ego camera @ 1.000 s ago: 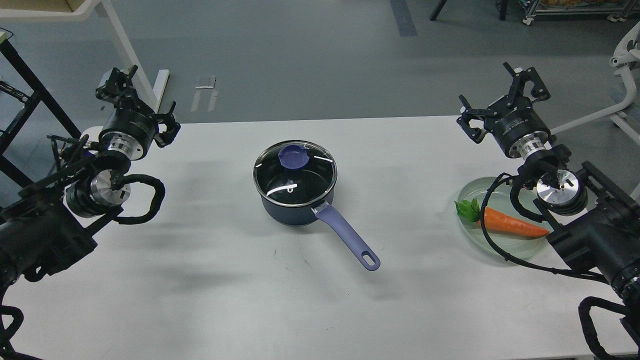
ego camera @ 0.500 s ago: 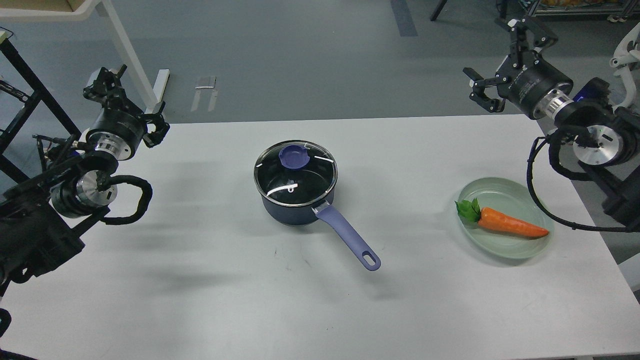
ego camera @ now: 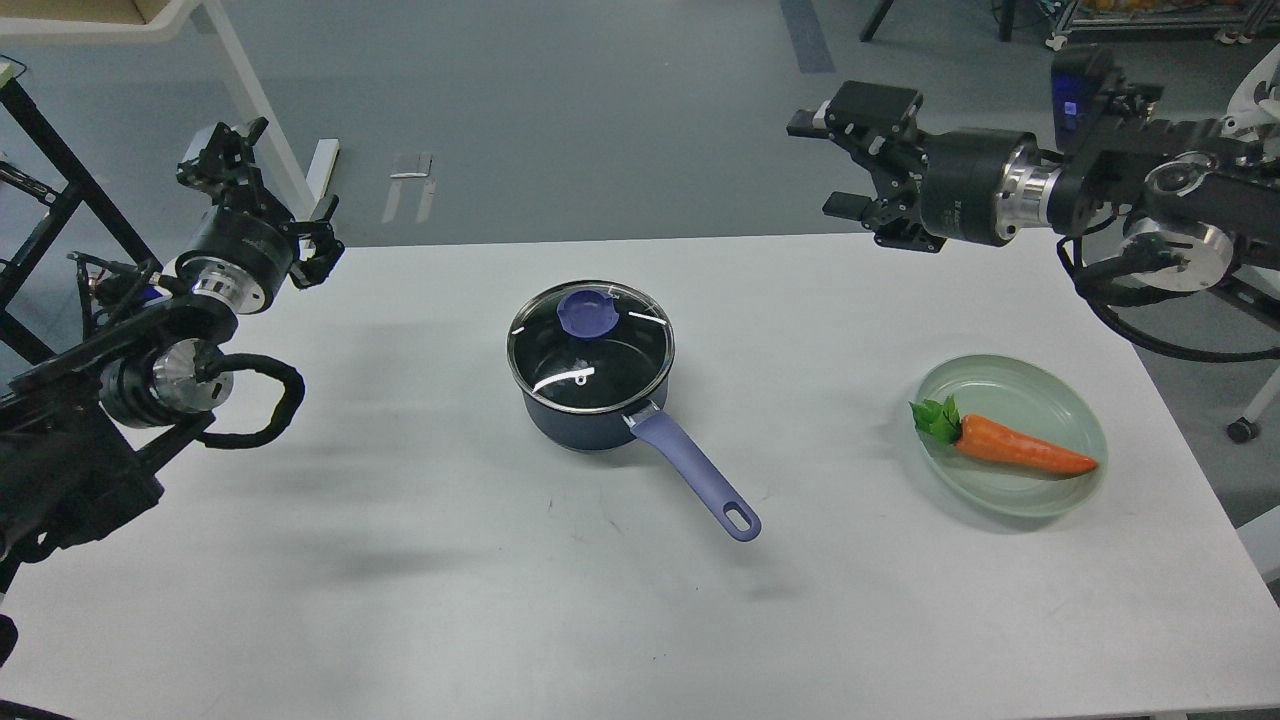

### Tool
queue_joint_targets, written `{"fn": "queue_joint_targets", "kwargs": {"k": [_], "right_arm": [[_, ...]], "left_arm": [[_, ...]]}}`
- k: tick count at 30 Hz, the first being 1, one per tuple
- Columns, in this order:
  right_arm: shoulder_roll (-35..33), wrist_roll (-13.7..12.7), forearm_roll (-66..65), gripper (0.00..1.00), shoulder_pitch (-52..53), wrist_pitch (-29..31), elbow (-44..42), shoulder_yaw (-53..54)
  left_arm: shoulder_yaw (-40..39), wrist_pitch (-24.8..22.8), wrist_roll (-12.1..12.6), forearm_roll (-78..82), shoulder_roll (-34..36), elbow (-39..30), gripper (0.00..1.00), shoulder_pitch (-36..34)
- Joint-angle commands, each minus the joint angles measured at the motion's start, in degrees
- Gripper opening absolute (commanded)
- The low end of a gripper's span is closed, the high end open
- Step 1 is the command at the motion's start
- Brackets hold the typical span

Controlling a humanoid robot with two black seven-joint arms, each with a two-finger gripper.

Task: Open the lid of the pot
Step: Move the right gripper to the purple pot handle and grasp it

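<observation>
A dark blue pot [ego camera: 590, 415] stands at the middle of the white table [ego camera: 420, 560], its purple handle [ego camera: 695, 480] pointing to the front right. A glass lid [ego camera: 590, 345] with a purple knob [ego camera: 587, 311] sits on the pot. My right gripper [ego camera: 825, 165] is open and empty, held high over the table's far edge, to the right of and beyond the pot, fingers pointing left. My left gripper [ego camera: 275, 190] is open and empty at the far left edge of the table, well away from the pot.
A pale green plate [ego camera: 1040, 400] holding an orange carrot [ego camera: 1020, 450] with green leaves sits at the right. A white table leg [ego camera: 255, 105] and a black frame [ego camera: 50, 190] stand on the floor at the back left.
My right arm has swung up and to the left, off the plate's side, and the gripper now points left over the table's far edge. My left gripper has shifted only slightly.
</observation>
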Motion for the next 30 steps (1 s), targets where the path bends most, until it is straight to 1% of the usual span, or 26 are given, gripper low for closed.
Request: {"fn": "queue_joint_targets", "kwargs": {"k": [1, 5, 12, 15, 17, 22, 23, 28, 30], "right_arm": [[3.1, 0.0, -6.3, 1.00, 6.3, -0.5, 4.3, -8.4], [7.2, 0.0, -13.5, 0.99, 10.3, -2.3, 7.9, -14.8], [16.8, 0.0, -19.2, 0.96, 13.2, -3.6, 10.4, -22.8], [20.1, 0.4, -24.7, 0.90, 13.2, -4.9, 10.5, -26.4], [21.9, 0.3, -26.5, 0.84, 12.6, -6.2, 10.5, -27.7], [25.3, 0.3, -26.6, 0.75, 11.5, -8.0, 10.1, -28.6], [25.5, 0.3, -26.5, 0.74, 11.5, -8.1, 10.1, -28.6], [26.0, -0.2, -26.5, 0.58, 10.8, -8.4, 10.1, -28.8], [25.9, -0.4, -26.5, 0.56, 10.8, -8.4, 10.1, -28.8]], "left_arm": [[0.0, 0.1, 0.0, 0.0, 0.2, 0.0, 0.99, 0.0], [0.0, -0.1, 0.1, 0.0, 0.2, 0.0, 0.99, 0.0], [-0.1, -0.4, 0.1, 0.1, 0.2, -0.3, 0.99, -0.2], [0.0, -0.9, 0.2, 0.2, 0.2, -0.4, 0.99, -0.2], [0.2, -1.0, 0.2, 0.2, 0.4, -0.4, 0.99, -0.3], [0.3, -2.0, 0.3, 0.2, 1.7, -0.4, 0.99, -0.3], [0.3, -2.2, 0.3, 0.2, 1.8, -0.4, 0.99, -0.3], [0.4, -2.5, 0.4, 0.2, 2.5, -0.4, 0.99, -0.4], [0.5, -2.5, 0.4, 0.2, 2.7, -0.4, 0.99, -0.3]]}}
